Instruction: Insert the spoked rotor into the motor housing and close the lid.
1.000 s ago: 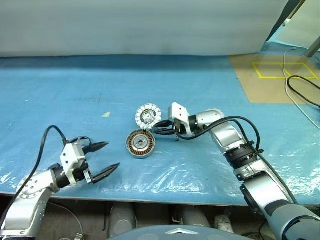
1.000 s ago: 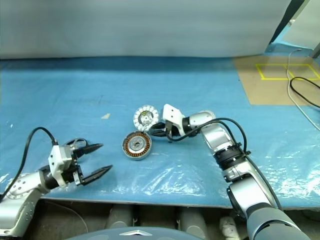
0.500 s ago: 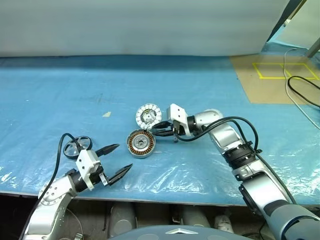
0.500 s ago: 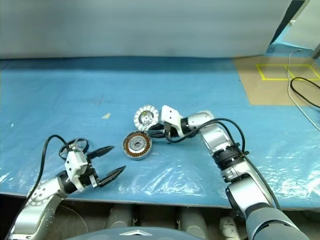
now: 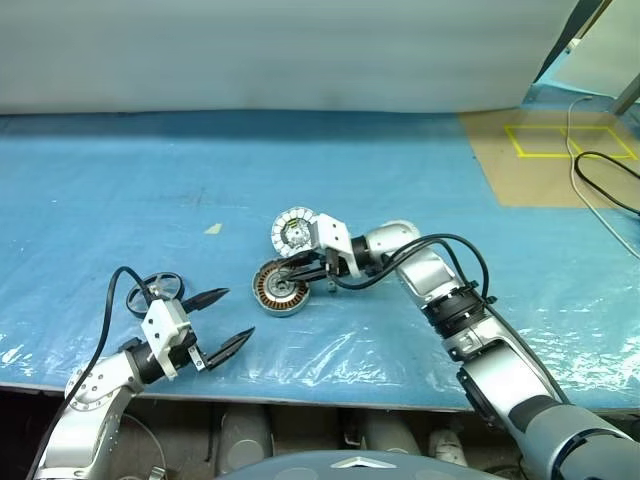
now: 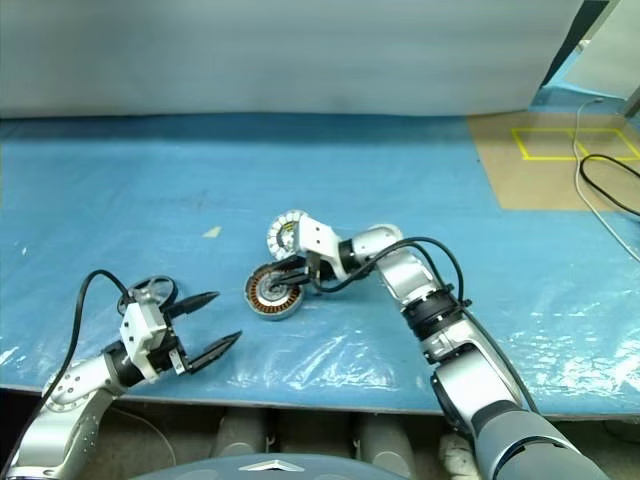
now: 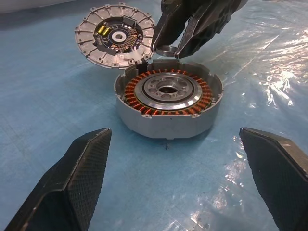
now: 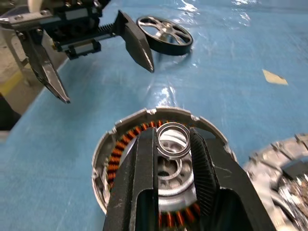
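1. Right gripper (image 8: 172,144) fingers clamp a small silver metal ring (image 8: 172,140) above the copper-wound grey-rimmed round motor housing (image 5: 281,288); left gripper (image 5: 220,321) fingers are spread wide
2. Centre ring over hub; white-segmented silver disc lid lies just behind

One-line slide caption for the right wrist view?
Right gripper pinches a small silver ring over the copper-wound disc; open left gripper waits beyond.

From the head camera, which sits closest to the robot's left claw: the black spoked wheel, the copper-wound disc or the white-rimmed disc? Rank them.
From the left gripper:
1. Black spoked wheel, just behind it.
2. Copper-wound disc, toward the middle.
3. White-rimmed disc, farthest back.
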Tool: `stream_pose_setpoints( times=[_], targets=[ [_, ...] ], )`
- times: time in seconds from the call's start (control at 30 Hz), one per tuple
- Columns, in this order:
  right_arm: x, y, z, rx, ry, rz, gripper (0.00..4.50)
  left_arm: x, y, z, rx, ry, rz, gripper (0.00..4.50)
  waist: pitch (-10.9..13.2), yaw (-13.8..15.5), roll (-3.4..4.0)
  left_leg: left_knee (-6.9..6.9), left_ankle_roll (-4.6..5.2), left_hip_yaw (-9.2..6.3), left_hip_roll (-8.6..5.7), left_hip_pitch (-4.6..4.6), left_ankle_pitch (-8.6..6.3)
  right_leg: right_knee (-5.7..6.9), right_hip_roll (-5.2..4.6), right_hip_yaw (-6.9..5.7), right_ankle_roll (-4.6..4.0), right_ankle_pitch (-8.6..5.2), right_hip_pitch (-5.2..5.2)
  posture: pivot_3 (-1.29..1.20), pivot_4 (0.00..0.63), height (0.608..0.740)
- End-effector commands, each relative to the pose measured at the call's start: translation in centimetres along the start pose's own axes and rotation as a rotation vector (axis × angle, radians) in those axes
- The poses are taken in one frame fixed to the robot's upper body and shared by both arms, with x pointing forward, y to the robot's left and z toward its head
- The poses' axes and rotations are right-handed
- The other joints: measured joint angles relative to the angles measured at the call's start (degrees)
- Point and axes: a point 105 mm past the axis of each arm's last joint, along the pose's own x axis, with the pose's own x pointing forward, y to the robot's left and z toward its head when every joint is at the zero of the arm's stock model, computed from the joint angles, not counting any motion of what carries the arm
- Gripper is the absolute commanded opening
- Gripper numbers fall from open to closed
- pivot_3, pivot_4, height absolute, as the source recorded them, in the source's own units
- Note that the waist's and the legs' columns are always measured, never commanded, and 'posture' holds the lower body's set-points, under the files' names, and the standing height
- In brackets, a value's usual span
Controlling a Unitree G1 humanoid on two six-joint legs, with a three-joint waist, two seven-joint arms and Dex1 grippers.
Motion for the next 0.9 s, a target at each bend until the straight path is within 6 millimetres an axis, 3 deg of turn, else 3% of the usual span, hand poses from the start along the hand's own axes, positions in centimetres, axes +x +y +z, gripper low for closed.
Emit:
stream_pose_setpoints(
  times=[0.03, 0.4, 0.73, 0.9],
  targets=[
    [0.4, -0.1, -0.1, -0.027, 0.027, 0.026, 0.58, 0.3, 0.3, 1.4, 0.041, -0.044, -0.009, 4.5, 0.0, 0.1, 0.0, 0.0, 0.0, 0.0, -0.01, 0.0, 0.0, 0.0, 0.0, 0.0, 0.0, 0.0, 0.01, 0.0, 0.15, 0.74],
    [0.0, -0.3, -1.4, 0.0, 0.05, 0.014, 0.58, 1.3, -0.3, 2.8, 0.036, -0.068, -0.027, 4.5, 0.0, -0.1, 0.0, 0.01, 0.0, 0.0, 0.0, -0.02, 0.0, 0.0, -0.01, -0.01, -0.01, 0.0, -0.01, 0.0, 0.15, 0.74],
    [0.5, -0.9, -0.4, -0.028, 0.019, 0.002, 0.58, 1.4, -0.5, 3.6, 0.028, -0.056, -0.021, 4.5, 0.0, -0.1, 0.0, 0.01, 0.0, 0.0, 0.0, -0.02, 0.0, 0.01, -0.01, -0.01, -0.01, 0.0, -0.01, 0.0, 0.15, 0.74],
    [0.3, -0.6, -1.3, -0.014, 0.047, 0.009, 0.58, 1.4, -0.6, 3.4, 0.017, -0.049, -0.021, 4.5, 0.0, -0.1, 0.0, 0.01, 0.0, 0.01, 0.0, -0.02, 0.0, 0.0, -0.01, -0.01, -0.01, 0.0, -0.01, 0.0, 0.15, 0.74]
  ],
)
